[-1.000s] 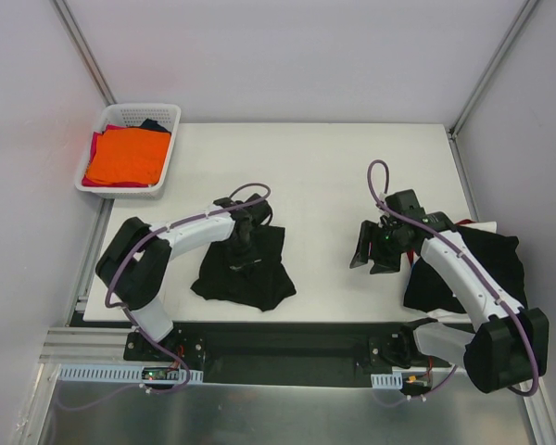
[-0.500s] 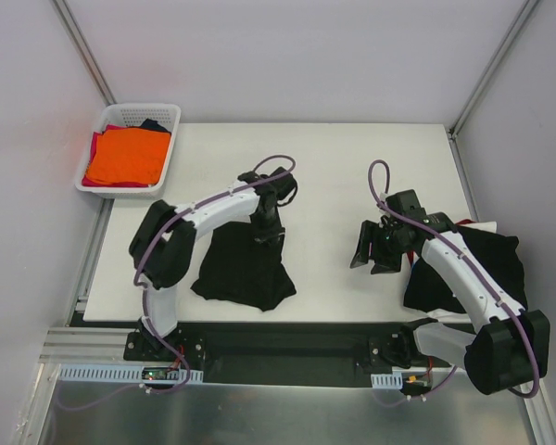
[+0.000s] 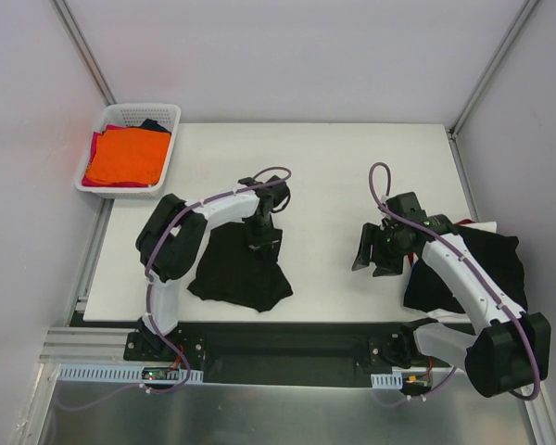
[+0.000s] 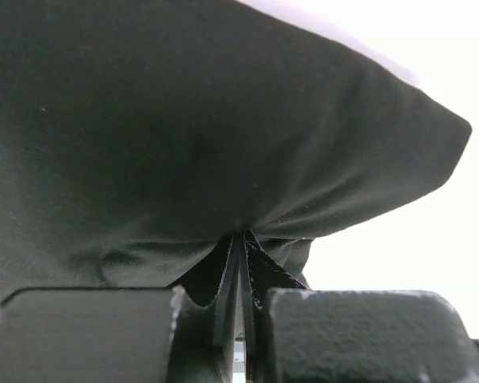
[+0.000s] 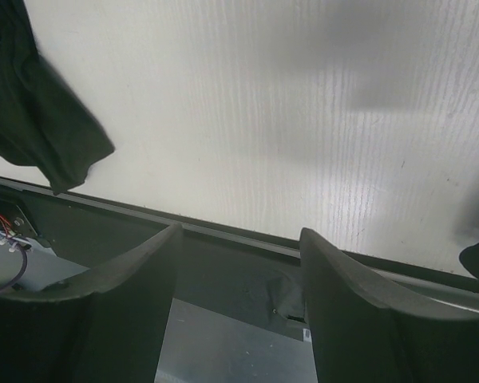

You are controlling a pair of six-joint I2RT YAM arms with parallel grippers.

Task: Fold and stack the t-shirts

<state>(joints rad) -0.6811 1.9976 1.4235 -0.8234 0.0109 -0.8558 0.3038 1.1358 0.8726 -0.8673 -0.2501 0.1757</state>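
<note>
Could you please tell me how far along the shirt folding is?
Possibly done: the dark pile by the right arm. In hand: the left tool is shut on a black t-shirt, not yet folded; the right tool is open, empty. Left: the orange shirt and others in the basket.

We find open tabletop (image 3: 334,167) along the far edge and centre; a black t-shirt (image 3: 232,273) blocks the near edge, a dark pile (image 3: 499,258) the near-right corner, a basket (image 3: 144,108) the far-left corner.

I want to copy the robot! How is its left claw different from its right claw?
The left claw is shut, the right claw open. The left claw pinches the black t-shirt; the right claw holds nothing, over the table. Both claws are dark.
</note>
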